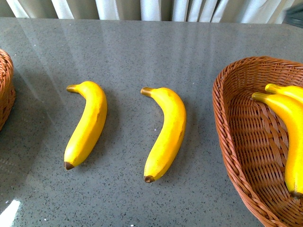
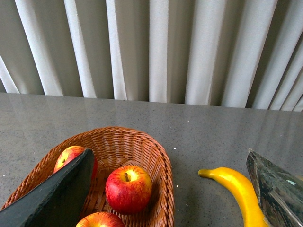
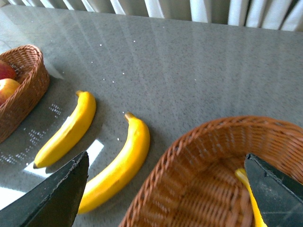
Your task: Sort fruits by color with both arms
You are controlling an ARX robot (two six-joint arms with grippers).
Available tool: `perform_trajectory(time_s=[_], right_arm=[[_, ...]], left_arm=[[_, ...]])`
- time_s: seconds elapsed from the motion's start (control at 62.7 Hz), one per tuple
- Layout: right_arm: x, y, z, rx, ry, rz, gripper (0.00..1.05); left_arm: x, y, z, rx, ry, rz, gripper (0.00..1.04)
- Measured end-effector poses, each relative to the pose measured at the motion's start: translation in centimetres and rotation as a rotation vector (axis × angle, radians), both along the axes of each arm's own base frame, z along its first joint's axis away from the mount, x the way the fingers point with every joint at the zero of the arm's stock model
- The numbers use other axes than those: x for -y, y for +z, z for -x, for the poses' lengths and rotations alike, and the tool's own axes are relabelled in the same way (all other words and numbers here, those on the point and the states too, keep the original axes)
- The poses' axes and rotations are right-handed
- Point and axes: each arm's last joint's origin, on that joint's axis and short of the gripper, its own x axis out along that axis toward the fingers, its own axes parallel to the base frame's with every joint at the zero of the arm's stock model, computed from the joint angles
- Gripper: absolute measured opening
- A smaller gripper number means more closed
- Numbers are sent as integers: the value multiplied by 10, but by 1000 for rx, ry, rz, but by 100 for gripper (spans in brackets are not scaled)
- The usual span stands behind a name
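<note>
Two yellow bananas lie side by side on the grey table, one (image 1: 87, 124) to the left and one (image 1: 166, 133) in the middle. The right wicker basket (image 1: 236, 142) holds two more bananas (image 1: 293, 127). In the left wrist view, three red apples (image 2: 128, 189) sit in the left wicker basket (image 2: 161, 165). My left gripper (image 2: 168, 156) hangs open over that basket's rim, with a banana (image 2: 239, 194) beside it. My right gripper (image 3: 165, 156) is open above the right basket's rim (image 3: 199, 142), holding nothing. Only a blurred piece of my right arm shows in the front view, at the top right corner.
The left basket's edge (image 1: 5, 87) shows at the left border of the front view. White curtains (image 2: 156, 47) hang behind the table's far edge. The right wrist view also takes in both loose bananas (image 3: 118, 163) and the apple basket (image 3: 23, 90).
</note>
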Motion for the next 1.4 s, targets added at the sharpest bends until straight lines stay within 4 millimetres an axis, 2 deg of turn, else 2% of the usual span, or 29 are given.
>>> perform_trajectory(time_s=[0.096, 0.223, 0.495, 0.718, 0.973, 1.197, 1.404], right_arm=[[-50, -12, -40, -99, 57, -20, 96], [-99, -30, -62, -194, 82, -4, 96], [-184, -64, -85, -320, 106, 49, 96], [-237, -85, -92, -389, 130, 87, 96], [-266, -104, -95, -430, 145, 131, 96], [-275, -119, -101, -463, 121, 161, 96], [-283, -121, -106, -460, 115, 169, 96]], left_arm=[[0, 0, 0, 0, 0, 0, 96], [0, 0, 0, 0, 0, 0, 96], [0, 0, 0, 0, 0, 0, 96], [0, 0, 0, 0, 0, 0, 96], [0, 0, 0, 0, 0, 0, 96], [0, 0, 0, 0, 0, 0, 96], [0, 0, 0, 0, 0, 0, 96]])
